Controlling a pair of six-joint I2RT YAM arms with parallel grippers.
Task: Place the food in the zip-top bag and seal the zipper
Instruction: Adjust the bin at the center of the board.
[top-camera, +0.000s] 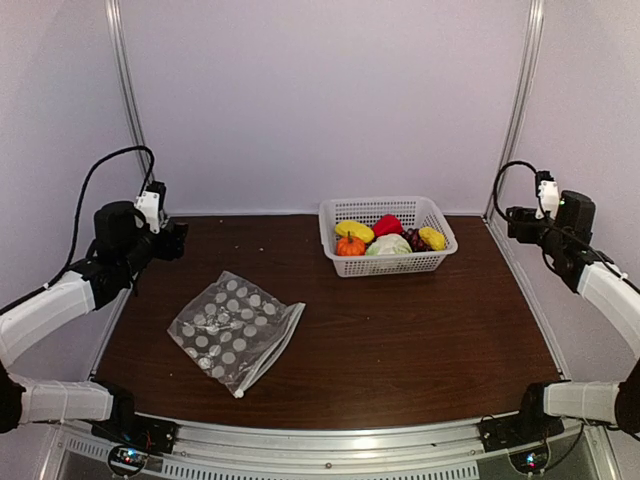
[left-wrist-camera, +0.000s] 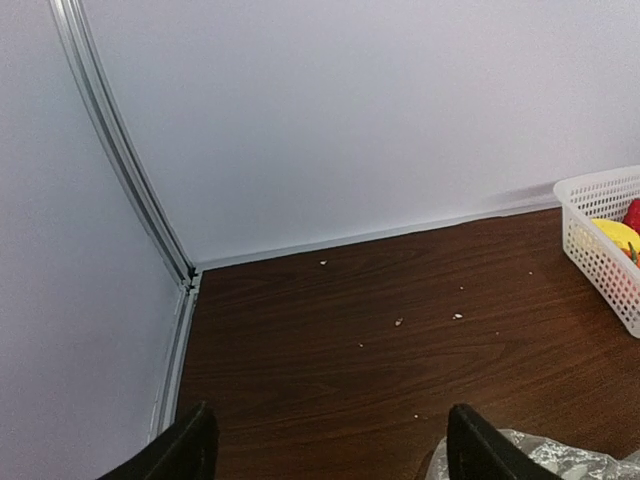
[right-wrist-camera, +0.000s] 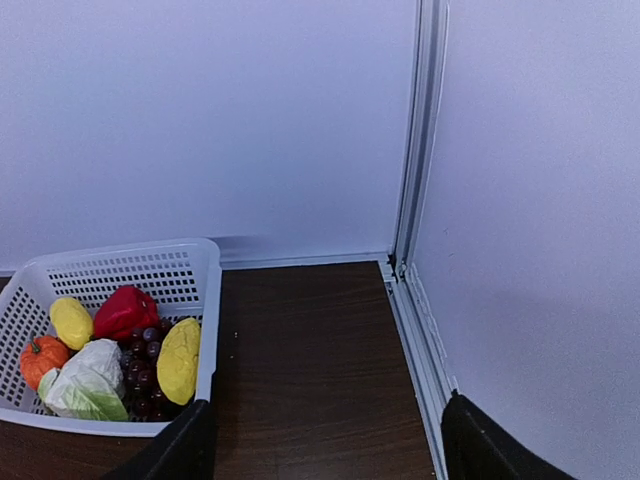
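The zip-top bag (top-camera: 235, 330), clear with white dots, lies flat on the table at left of centre, and a corner of it (left-wrist-camera: 560, 460) shows in the left wrist view. Its zipper (top-camera: 272, 350) runs along the right edge to a small white end. The food sits in the white basket (top-camera: 385, 268): an orange pumpkin (top-camera: 350, 245), cabbage (top-camera: 388, 245), red pepper (top-camera: 387, 224), yellow pieces (top-camera: 353, 231) and grapes (top-camera: 415, 241). My left gripper (top-camera: 178, 240) (left-wrist-camera: 330, 455) hangs open and empty at far left. The right gripper (top-camera: 515, 222) (right-wrist-camera: 325, 450) is open and empty right of the basket.
White walls with metal corner posts (right-wrist-camera: 412, 140) close in the brown table (top-camera: 400, 340) on three sides. Small crumbs (left-wrist-camera: 399, 322) dot the wood near the back left corner. The basket (right-wrist-camera: 110, 255) stands against the back wall.
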